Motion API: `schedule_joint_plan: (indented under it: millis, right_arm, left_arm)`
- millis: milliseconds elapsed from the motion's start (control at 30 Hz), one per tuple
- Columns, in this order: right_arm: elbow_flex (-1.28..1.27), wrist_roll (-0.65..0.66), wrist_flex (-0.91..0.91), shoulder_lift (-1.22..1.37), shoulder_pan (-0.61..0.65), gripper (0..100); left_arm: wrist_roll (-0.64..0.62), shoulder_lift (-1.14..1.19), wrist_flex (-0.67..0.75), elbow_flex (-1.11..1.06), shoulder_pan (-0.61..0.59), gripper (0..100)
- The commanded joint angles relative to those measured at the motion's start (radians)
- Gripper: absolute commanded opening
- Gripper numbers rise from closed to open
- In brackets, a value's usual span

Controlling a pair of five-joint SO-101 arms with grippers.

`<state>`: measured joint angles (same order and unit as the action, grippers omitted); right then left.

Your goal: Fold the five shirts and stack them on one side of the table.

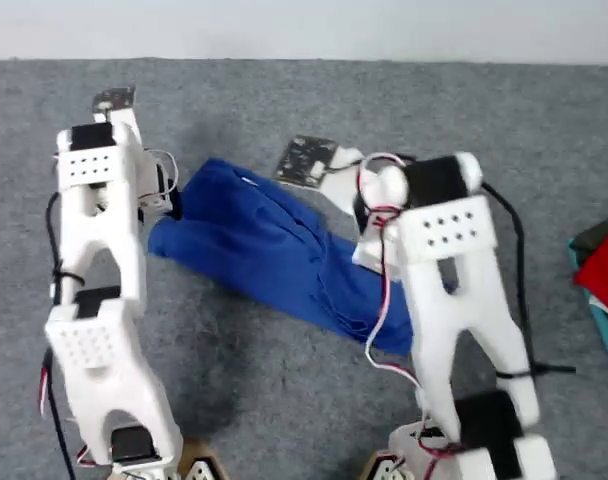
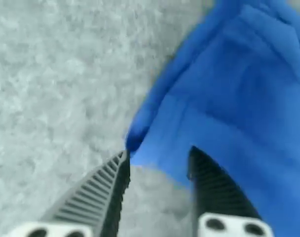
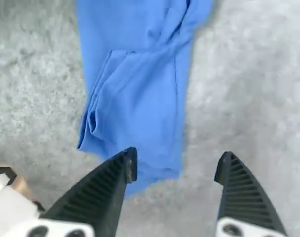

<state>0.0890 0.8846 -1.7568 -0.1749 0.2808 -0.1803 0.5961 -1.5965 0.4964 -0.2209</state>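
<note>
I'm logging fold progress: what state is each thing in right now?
Blue shirt: folded into a long, rumpled strip, lying on the table, not in the pile.
Left gripper: open, at one end of the shirt.
Right gripper: open, above the shirt's other end.
Pile: at the table's edge, red on top.

The table has a fuzzy grey carpet-like surface, meeting a plain pale wall along its far edge
</note>
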Motion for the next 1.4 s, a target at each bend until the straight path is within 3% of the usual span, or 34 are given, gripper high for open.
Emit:
schedule_joint_plan:
  millis: [0, 200, 367, 500, 700, 1033, 1367]
  right_arm:
    - [-0.123, -0.012, -0.041, -0.108, -0.067, 26.6]
    - [-0.46, 0.101, -0.025, -0.268, -0.15, 26.6]
    - [-0.661, 0.172, 0.045, -0.426, -0.263, 26.6]
    - [-0.74, 0.227, 0.108, -0.516, -0.387, 26.6]
    - [-0.773, 0.233, 0.18, -0.545, -0.532, 26.6]
    - [-0.775, 0.236, 0.173, -0.545, -0.684, 26.6]
    - [-0.833, 0.265, 0.174, -0.545, -0.722, 26.6]
  left_arm:
    - [-0.034, 0.207, -0.057, 0.225, 0.012, 20]
    - [-0.034, 0.526, -0.161, 0.608, 0.015, 20]
    - [-0.031, 0.605, -0.161, 0.676, 0.049, 20]
    - [-0.017, 0.543, -0.161, 0.619, 0.106, 16]
    - [0.137, 0.454, -0.161, 0.49, 0.226, 1]
    - [0.144, 0.1, -0.163, 0.237, 0.358, 1]
    - [0.175, -0.342, -0.163, -0.134, 0.712, 1]
